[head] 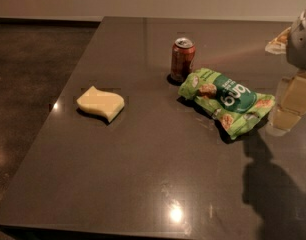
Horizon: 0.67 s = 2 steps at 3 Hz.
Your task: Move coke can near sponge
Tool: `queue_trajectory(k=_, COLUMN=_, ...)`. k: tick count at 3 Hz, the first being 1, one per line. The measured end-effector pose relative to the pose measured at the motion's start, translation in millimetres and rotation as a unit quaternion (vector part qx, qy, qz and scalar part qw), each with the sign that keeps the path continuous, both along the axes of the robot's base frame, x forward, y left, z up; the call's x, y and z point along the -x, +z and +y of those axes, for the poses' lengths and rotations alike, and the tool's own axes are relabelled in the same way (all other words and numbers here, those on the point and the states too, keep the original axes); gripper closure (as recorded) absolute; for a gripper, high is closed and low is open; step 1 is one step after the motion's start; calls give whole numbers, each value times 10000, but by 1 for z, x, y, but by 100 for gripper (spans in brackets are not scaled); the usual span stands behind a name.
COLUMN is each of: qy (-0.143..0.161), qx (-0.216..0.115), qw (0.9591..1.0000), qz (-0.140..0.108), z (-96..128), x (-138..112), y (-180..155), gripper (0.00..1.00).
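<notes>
My gripper hangs at the table's right side, partly cut off by the frame edge. It is spread open. The green bag lies just left of it. The can stands upright beyond the bag, and the sponge lies far left.

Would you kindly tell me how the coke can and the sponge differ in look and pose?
The coke can stands upright; the sponge lies flat. The can is reddish-brown, silver-topped; the sponge is pale yellow, wavy-edged. The can is beside the green snack bag; the sponge lies apart. Both rest on the table, clear of the gripper at the right edge.
</notes>
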State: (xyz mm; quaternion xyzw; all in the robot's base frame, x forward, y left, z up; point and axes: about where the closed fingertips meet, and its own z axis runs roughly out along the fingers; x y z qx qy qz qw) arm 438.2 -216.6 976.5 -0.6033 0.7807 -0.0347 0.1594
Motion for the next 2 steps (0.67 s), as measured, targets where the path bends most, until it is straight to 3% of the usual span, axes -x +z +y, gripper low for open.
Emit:
queue_trajectory(k=1, qy=0, qx=0, qw=10000, qz=-1, z=0, x=0, y=0, gripper=0)
queue_trajectory(k=2, qy=-225, qx=-177, qw=9995, qz=-137, z=4, x=-19, y=-1, gripper=0)
